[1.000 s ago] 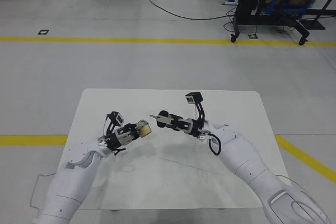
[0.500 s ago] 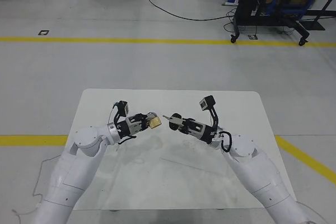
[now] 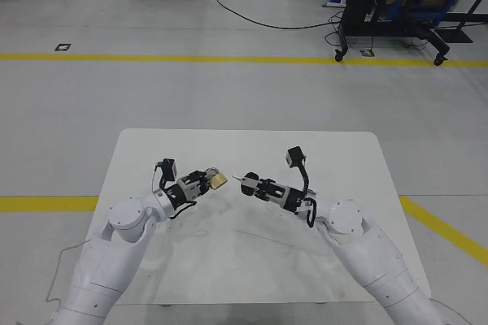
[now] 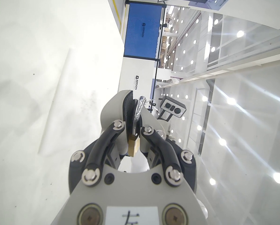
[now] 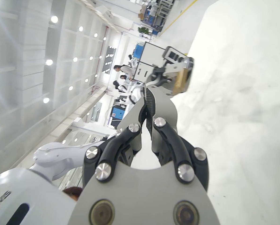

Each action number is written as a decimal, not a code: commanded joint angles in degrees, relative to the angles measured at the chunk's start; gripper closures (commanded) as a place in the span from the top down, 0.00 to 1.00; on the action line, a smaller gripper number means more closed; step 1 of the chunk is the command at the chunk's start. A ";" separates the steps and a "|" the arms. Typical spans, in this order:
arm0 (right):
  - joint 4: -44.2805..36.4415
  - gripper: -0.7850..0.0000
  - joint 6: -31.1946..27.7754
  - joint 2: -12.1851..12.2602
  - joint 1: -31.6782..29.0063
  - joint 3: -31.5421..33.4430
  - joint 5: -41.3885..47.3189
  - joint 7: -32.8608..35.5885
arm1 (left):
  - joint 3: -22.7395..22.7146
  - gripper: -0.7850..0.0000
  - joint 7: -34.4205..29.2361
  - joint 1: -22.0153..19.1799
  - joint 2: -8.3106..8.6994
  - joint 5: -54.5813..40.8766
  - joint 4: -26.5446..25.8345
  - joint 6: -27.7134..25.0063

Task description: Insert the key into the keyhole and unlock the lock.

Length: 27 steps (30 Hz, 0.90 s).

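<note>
Since half a second ago we have drawn both arms back and slightly lower over the bench (image 3: pixel 146 154). Our left claw (image 3: pixel 209 181) is clamped on the lock (image 3: pixel 218 180), and our right claw (image 3: pixel 249 186) is pinched on the key (image 3: pixel 243 176), whose tip is near the lock but not touching it. If the tip meets the brass off the keyhole's line, we judge the key could twist in the grip or push the lock askew.

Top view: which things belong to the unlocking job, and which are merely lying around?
Job in hand:
- lock, held in the left gripper
- key, held in the right gripper, its tip apart from the lock

Just around:
- white table
- black cart on the floor beyond
- yellow floor lines
</note>
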 commanded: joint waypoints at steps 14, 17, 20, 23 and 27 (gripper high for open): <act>-6.45 0.00 10.32 -0.94 -5.38 -3.61 -10.61 -14.82 | 1.98 0.00 2.34 0.26 -0.50 1.81 0.17 -1.01; -5.75 0.00 10.12 -1.13 -5.13 -3.86 -9.97 -14.32 | 1.90 0.00 2.66 0.35 -0.55 2.04 0.13 -2.19; -5.30 0.00 9.72 -1.30 -4.89 -3.87 -8.97 -13.87 | 1.84 0.00 2.72 0.41 -0.60 1.91 0.18 -2.55; -4.88 0.00 9.65 -1.46 -4.62 -3.77 -8.51 -14.12 | 1.79 0.00 2.68 0.46 -0.64 1.79 0.29 -2.87; -4.04 0.00 9.57 -1.84 -3.90 -4.11 -6.50 -13.49 | 1.80 0.00 2.52 0.47 -0.68 2.06 0.30 -3.18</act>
